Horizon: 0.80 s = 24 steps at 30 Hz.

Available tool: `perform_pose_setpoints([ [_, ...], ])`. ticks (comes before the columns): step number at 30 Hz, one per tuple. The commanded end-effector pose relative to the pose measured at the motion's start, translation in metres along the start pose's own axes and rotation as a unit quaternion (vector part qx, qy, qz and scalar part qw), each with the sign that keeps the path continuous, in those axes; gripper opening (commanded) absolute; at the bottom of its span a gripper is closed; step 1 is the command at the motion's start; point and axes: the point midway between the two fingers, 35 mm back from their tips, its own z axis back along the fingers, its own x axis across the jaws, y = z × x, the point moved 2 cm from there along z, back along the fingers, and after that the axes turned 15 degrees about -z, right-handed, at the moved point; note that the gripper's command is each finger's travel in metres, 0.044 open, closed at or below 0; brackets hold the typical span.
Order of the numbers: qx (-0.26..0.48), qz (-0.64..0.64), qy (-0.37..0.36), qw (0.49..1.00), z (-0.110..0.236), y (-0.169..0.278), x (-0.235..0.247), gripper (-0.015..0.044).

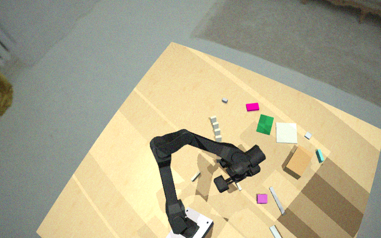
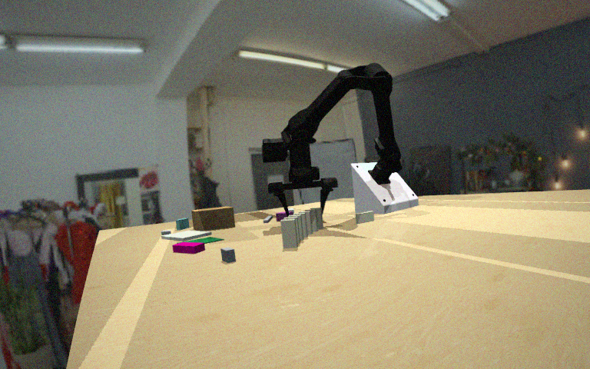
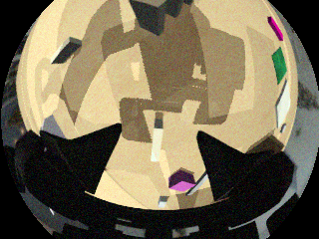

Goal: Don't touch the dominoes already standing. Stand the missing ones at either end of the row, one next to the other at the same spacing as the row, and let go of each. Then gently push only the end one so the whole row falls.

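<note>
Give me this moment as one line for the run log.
phase: pre-grasp | gripper: open, empty, fingers straddling lying domino | standing row: upright, apart from gripper | next: likely close on domino
</note>
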Motion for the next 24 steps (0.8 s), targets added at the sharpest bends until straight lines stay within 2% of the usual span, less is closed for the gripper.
perform_pose_setpoints([
  [1, -0.001, -0.003, -0.003, 1.0, -0.0083, 0.0009, 0.0016, 0.044],
  [11, -0.001, -0.003, -0.003, 1.0, -0.015, 0.0009, 0.0018, 0.044],
  [24, -0.001, -0.003, -0.003, 1.0, -0.015, 0.0009, 0.0018, 0.0099],
])
